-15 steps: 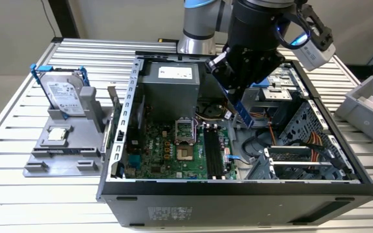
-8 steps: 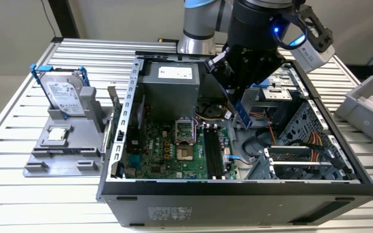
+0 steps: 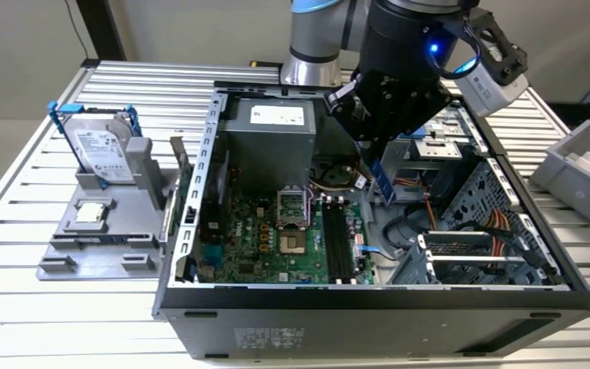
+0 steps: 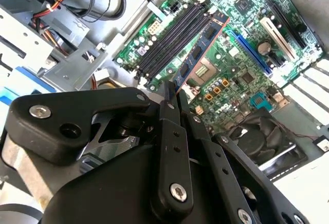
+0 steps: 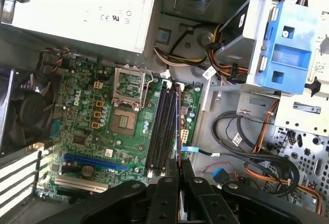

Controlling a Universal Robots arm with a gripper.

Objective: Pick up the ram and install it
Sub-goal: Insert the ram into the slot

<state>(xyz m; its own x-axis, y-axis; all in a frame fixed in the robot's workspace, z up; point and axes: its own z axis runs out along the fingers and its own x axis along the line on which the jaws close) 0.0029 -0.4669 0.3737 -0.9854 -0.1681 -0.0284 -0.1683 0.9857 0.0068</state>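
My gripper hangs inside the open computer case, over the motherboard. It is shut on the ram, a thin dark blue stick with black chips that sticks out from between the fingers. In the first wrist view the ram shows edge-on, lined up along the black memory slots and held above them. In the exterior view the ram points down at a slant, above and to the right of the slots.
A grey fixture left of the case holds a silver hard drive in a blue frame and a small square processor chip. The power supply, cables and drive cage crowd the slots. A grey bin stands at the right.
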